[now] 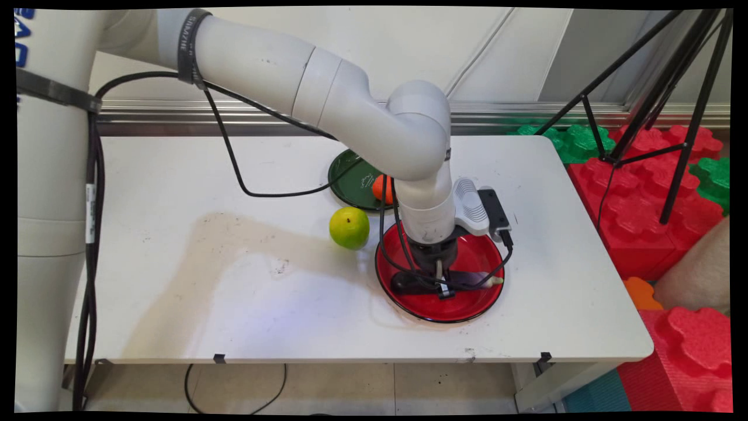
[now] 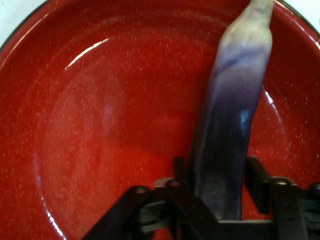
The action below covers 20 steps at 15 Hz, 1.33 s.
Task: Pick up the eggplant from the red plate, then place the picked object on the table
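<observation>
White and scuffed, the counter (image 1: 234,304) carried a round glossy red enamel plate (image 1: 473,307) near its right side, with a yellow-green round fruit (image 1: 349,227) just beside it and a dark green plate (image 1: 350,175) holding a small orange fruit (image 1: 381,188) further back. Over the red plate the black two-finger gripper (image 1: 442,285) hung low, its jaws set either side of a long dark purple aubergine (image 2: 235,135) with a pale tip, lying across the plate. The hand view showed a finger (image 2: 256,177) close against each flank, so I judged them pinching it, though firm contact was not plain
</observation>
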Motion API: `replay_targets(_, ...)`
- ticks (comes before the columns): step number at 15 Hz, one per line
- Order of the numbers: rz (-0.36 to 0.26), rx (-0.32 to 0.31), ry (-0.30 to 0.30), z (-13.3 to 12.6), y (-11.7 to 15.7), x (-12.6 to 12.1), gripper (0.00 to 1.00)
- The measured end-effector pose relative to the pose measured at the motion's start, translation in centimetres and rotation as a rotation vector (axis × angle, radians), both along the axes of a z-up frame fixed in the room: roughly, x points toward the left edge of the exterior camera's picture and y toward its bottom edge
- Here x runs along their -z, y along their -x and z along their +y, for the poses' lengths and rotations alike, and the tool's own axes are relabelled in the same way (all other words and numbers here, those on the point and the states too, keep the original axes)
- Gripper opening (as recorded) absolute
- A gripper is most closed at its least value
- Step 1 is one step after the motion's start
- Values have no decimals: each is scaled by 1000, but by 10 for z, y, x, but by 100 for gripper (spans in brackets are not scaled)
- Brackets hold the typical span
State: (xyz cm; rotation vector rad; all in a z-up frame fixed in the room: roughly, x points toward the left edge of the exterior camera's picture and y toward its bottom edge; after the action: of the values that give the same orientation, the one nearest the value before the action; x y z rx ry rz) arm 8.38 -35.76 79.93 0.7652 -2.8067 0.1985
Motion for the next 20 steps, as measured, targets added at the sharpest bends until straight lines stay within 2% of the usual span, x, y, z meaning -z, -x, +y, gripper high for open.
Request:
replay_targets(5,17,12,13,0,-2,0,0)
replay_targets(10,34,5,48,5,-15,-27,0)
replay_targets(17,44,-65,132,13,-54,-99,0)
replay_targets(20,44,-122,161,18,-81,-131,0)
